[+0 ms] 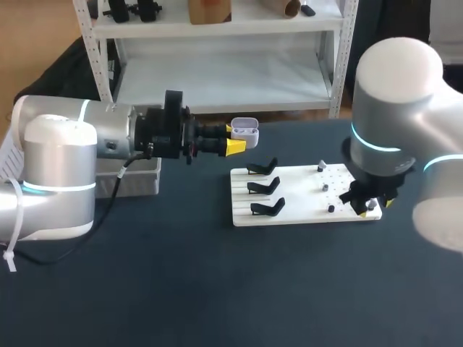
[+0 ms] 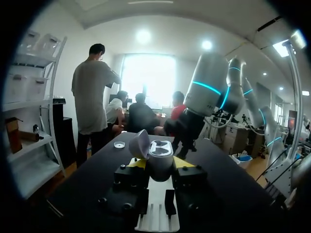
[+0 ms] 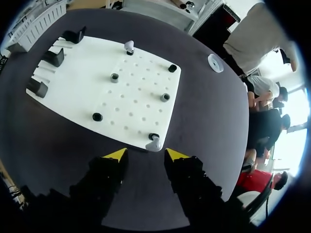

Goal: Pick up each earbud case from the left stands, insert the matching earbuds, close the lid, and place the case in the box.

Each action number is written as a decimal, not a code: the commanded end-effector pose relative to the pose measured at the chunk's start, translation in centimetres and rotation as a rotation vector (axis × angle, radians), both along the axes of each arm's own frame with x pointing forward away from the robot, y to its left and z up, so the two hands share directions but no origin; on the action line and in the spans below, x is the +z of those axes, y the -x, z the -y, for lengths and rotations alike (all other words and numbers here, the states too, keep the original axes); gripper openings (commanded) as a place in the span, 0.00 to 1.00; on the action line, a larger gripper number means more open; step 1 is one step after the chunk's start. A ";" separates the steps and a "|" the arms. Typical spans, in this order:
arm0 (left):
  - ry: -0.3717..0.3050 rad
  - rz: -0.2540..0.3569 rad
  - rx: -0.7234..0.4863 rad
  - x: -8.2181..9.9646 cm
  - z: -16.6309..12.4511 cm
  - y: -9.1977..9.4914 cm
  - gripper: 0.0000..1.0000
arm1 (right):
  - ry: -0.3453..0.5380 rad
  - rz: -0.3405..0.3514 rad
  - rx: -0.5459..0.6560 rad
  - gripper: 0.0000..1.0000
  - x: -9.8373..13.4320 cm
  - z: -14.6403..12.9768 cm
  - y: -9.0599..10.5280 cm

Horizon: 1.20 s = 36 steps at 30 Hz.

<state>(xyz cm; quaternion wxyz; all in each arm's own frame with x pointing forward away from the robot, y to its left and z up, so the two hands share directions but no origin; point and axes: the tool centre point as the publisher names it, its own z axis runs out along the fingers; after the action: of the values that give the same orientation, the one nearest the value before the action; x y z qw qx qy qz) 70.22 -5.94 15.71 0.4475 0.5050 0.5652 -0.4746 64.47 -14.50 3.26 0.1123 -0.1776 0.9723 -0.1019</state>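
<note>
My left gripper (image 1: 233,137) is held up above the table behind the white board (image 1: 304,199), shut on a white earbud case (image 1: 246,130). In the left wrist view the case (image 2: 159,156) sits between the yellow tips with its lid swung open. The three black stands (image 1: 264,186) on the board's left side hold nothing. My right gripper (image 1: 369,208) hangs over the board's front right corner. In the right wrist view it (image 3: 146,154) is open, with a white earbud (image 3: 154,143) just ahead of its tips. A second earbud (image 3: 129,46) stands at the board's far edge.
Several small black pegs (image 3: 114,77) dot the perforated part of the board (image 3: 131,104). A grey box (image 1: 137,179) sits at the table's left under my left arm. A small white disc (image 3: 215,63) lies on the dark table beyond the board.
</note>
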 end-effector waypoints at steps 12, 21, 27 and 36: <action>0.001 0.002 0.006 0.0 0.0 0.2 0.00 | 0.008 0.006 -0.034 0.45 -1.0 0.5 -0.6; 0.001 0.002 0.006 0.0 0.0 0.2 0.00 | 0.022 0.006 -0.031 0.36 -0.8 0.8 -1.0; 0.001 0.002 0.006 0.0 0.0 0.2 0.00 | 0.024 0.002 -0.032 0.30 -0.8 0.8 -1.1; 0.001 0.002 0.006 0.0 0.0 0.2 0.00 | 0.028 -0.008 -0.036 0.00 -1.1 0.9 -1.0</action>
<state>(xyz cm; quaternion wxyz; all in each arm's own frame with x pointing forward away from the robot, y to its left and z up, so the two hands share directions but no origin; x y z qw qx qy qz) 70.22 -5.94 15.71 0.4476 0.5050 0.5652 -0.4746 65.44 -15.43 2.27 0.1050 -0.1625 0.9742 -0.1159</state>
